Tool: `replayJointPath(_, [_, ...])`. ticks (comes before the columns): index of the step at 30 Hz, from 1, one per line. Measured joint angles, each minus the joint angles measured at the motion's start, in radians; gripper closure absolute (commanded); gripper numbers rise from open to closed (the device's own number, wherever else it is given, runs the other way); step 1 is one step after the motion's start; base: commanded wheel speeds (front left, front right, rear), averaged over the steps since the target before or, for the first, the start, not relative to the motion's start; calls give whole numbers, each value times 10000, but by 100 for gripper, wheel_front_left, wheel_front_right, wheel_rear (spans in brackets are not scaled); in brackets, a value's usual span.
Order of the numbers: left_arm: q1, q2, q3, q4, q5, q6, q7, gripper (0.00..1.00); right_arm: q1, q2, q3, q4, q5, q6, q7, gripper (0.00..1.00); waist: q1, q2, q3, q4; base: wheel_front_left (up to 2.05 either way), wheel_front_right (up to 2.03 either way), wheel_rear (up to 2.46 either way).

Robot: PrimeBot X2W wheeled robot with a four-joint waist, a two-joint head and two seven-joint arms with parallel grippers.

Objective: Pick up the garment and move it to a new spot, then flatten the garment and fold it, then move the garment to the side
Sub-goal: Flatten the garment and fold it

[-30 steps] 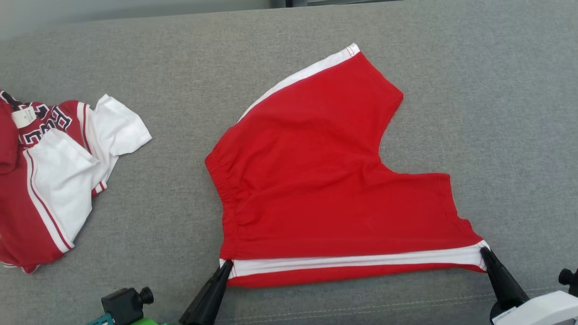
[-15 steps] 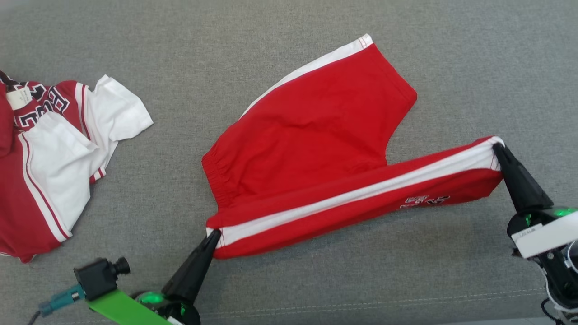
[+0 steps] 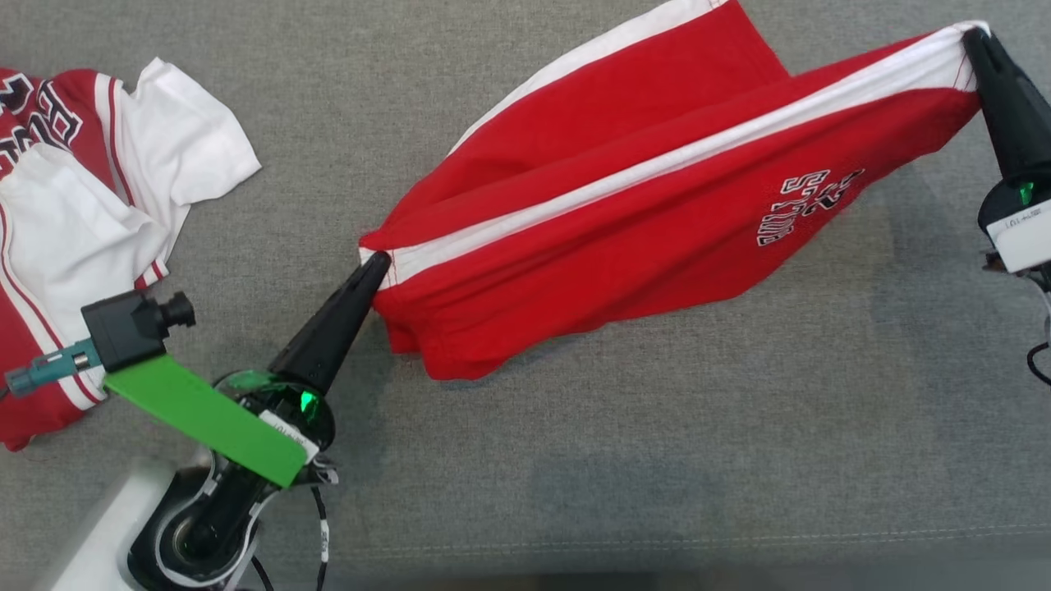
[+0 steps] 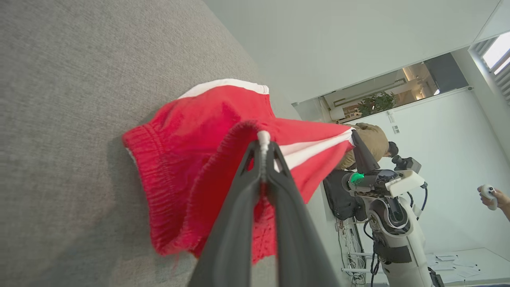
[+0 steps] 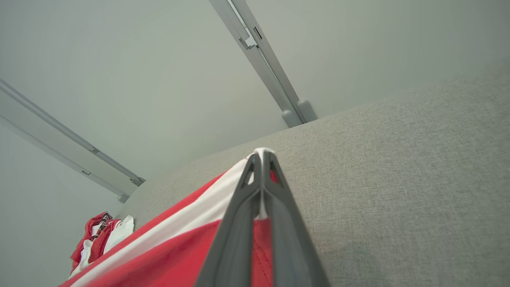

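The garment [image 3: 624,222] is a pair of red shorts with a white side stripe and white lettering. It hangs stretched between my two grippers above the grey cushion. My left gripper [image 3: 378,267] is shut on the waistband corner at the stripe's near end. The left wrist view looks along those fingers pinching the white edge of the shorts [image 4: 191,167], with the elastic waistband drooping below. My right gripper [image 3: 973,37] is shut on the leg hem at the stripe's far end, high at the right. In the right wrist view its fingers clamp the white hem of the shorts [image 5: 179,247].
A second red and white garment [image 3: 90,213] lies crumpled at the cushion's left side. The grey cushion [image 3: 657,460] stretches wide under the shorts, with a seam near its front edge. A person's hand holding a controller [image 4: 492,197] shows far off in the left wrist view.
Both grippers have lifted the stripe edge up and away from me, raising the near half of the shorts off the cushion. The lettered underside now faces up. The head camera has shifted too.
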State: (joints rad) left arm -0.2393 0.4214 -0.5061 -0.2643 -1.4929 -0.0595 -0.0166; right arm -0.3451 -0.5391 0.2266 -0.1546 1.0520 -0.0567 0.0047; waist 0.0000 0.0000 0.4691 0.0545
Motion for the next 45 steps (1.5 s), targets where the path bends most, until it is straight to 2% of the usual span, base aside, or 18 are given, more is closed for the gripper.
replayJointPath(13, [-1943,-380,151,1197,-176,953,842,100,-2429,188,769,1383,-640,-159,836,100,1,0,1144,820,0,0,0])
replayJointPath(21, [-2482,-723,-17,1825,-431,1126,1104,100,-3211,520,1152,2257,-853,-157,1035,100,1,0,1389,1142,0,0,0])
replayJointPath(33, [-3191,-938,-163,2376,-412,1200,1365,100,-3921,729,1356,3200,-955,-142,1158,100,1,0,1584,1123,0,0,0])
replayJointPath(34, [-3202,-947,-186,2401,-412,1227,1390,98,-3978,731,1373,3283,-961,-144,1197,100,0,0,1631,1115,0,0,0])
replayJointPath(35, [-3225,-955,-186,2428,-410,1227,1390,93,-4061,736,1377,3338,-997,-144,1195,96,1,0,1666,1112,0,0,0])
replayJointPath(36, [-3274,-978,-188,2504,-407,1227,1390,85,-4149,750,1375,3430,-1087,-144,1156,59,1,0,1699,1109,0,0,0])
replayJointPath(37, [-3326,-1009,-192,2571,-393,1227,1390,85,-4227,777,1369,3528,-1195,-144,1085,59,1,0,1724,1106,0,0,0])
replayJointPath(38, [-3370,-1028,-196,2606,-374,1227,1390,81,-4282,807,1371,3601,-1269,-144,1024,40,0,0,1739,1104,0,0,0])
replayJointPath(39, [-3411,-1037,-196,2631,-336,1227,1388,71,-4327,848,1375,3661,-1317,-144,986,0,0,0,1749,1102,0,0,0])
replayJointPath(40, [-3448,-1043,-198,2671,-311,1227,1386,53,-4374,895,1379,3728,-1369,-144,917,0,0,0,1760,1099,0,0,0])
replayJointPath(41, [-3476,-1047,-196,2721,-305,1229,1381,12,-4437,951,1383,3800,-1396,-146,897,0,1,0,1771,1095,0,0,0])
replayJointPath(42, [-3520,-1055,-192,2778,-305,1229,1373,0,-4487,999,1388,3860,-1398,-146,815,0,1,0,1780,1090,0,0,0])
replayJointPath(45, [-3617,-1101,-192,2897,-305,1231,1346,0,-4576,1154,1381,4040,-1421,-144,564,0,1,0,1788,1079,0,0,0])
